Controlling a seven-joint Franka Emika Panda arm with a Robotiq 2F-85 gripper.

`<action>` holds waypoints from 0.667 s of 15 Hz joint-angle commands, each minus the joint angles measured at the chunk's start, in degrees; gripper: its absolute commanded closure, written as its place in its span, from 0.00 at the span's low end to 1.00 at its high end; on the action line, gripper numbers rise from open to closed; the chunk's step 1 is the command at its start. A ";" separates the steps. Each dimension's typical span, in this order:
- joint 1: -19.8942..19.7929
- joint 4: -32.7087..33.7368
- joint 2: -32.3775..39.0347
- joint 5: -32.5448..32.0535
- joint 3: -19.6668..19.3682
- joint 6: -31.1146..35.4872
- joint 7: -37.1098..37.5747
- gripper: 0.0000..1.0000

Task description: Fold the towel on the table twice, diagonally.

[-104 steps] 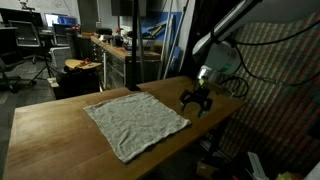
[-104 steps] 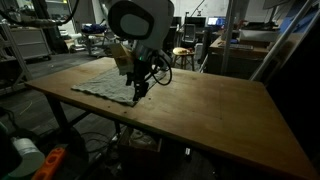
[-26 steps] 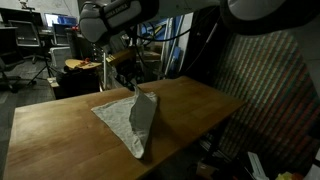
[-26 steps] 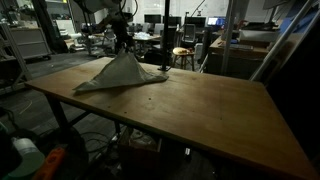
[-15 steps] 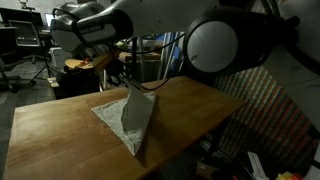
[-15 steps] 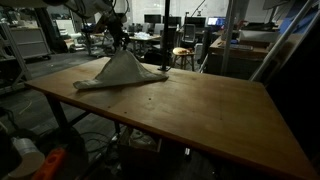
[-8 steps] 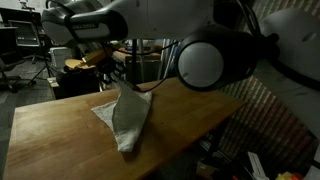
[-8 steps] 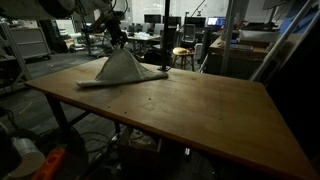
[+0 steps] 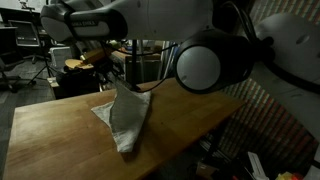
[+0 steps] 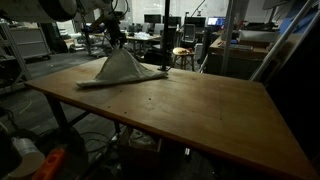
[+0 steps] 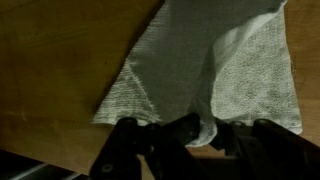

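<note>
The grey-beige towel (image 9: 128,120) is drawn up into a tent shape on the brown wooden table (image 9: 50,130). One corner is lifted and the remainder trails on the top. My gripper (image 9: 127,89) is shut on that raised corner, under the big white arm. In the other exterior view the towel (image 10: 121,69) peaks at the far left of the table (image 10: 200,110), below the gripper (image 10: 116,46). The wrist view looks down on the towel (image 11: 215,65) draping away from the gripper (image 11: 197,128), with a fold of cloth pinched between the dark fingers over the table (image 11: 60,50).
The table's edge lies close to the towel's low end (image 9: 128,150). A cluttered workbench (image 9: 100,50) stands behind the table. A stool (image 10: 183,55) and desks with monitors stand beyond the far side. The arm's white body (image 9: 200,60) fills the space above the table.
The gripper has closed on the corner of the towel and lifted it up. The hanging cloth has shifted with it and folds over more of itself.
</note>
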 commanded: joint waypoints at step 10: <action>-0.12 0.40 0.14 0.79 0.89 1.18 -0.34 0.68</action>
